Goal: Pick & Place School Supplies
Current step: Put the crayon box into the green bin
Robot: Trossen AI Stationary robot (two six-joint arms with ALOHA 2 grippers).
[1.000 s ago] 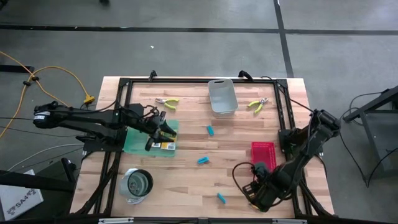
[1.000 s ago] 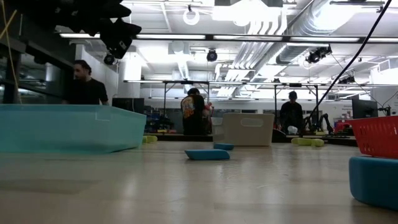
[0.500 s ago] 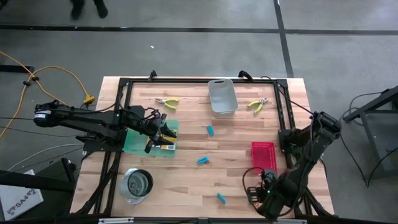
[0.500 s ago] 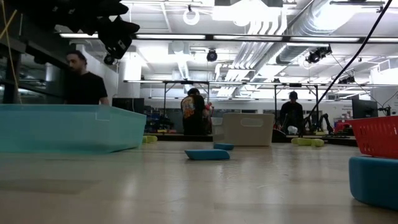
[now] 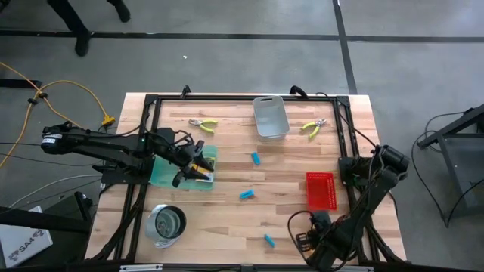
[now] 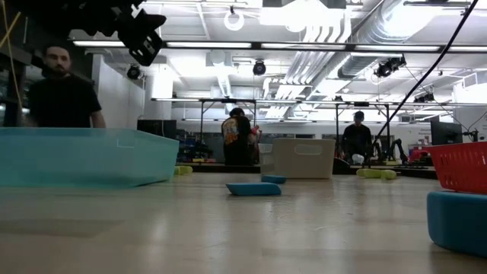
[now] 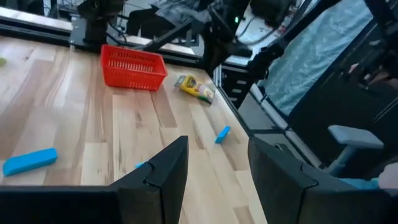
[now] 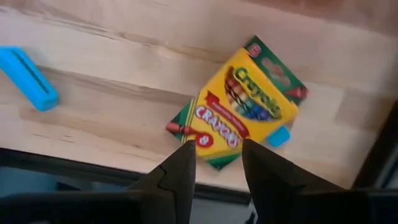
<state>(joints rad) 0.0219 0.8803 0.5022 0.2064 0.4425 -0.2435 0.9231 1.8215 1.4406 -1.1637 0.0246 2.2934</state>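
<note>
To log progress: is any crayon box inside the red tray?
No, the red tray is empty; one crayon box lies on the wood.

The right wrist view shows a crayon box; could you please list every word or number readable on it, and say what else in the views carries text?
"Crayola", on the crayon box.
"CRAYONS", on the same box.
"8", at its corner.
Crayon boxes in the green bin: print too small to read.
</note>
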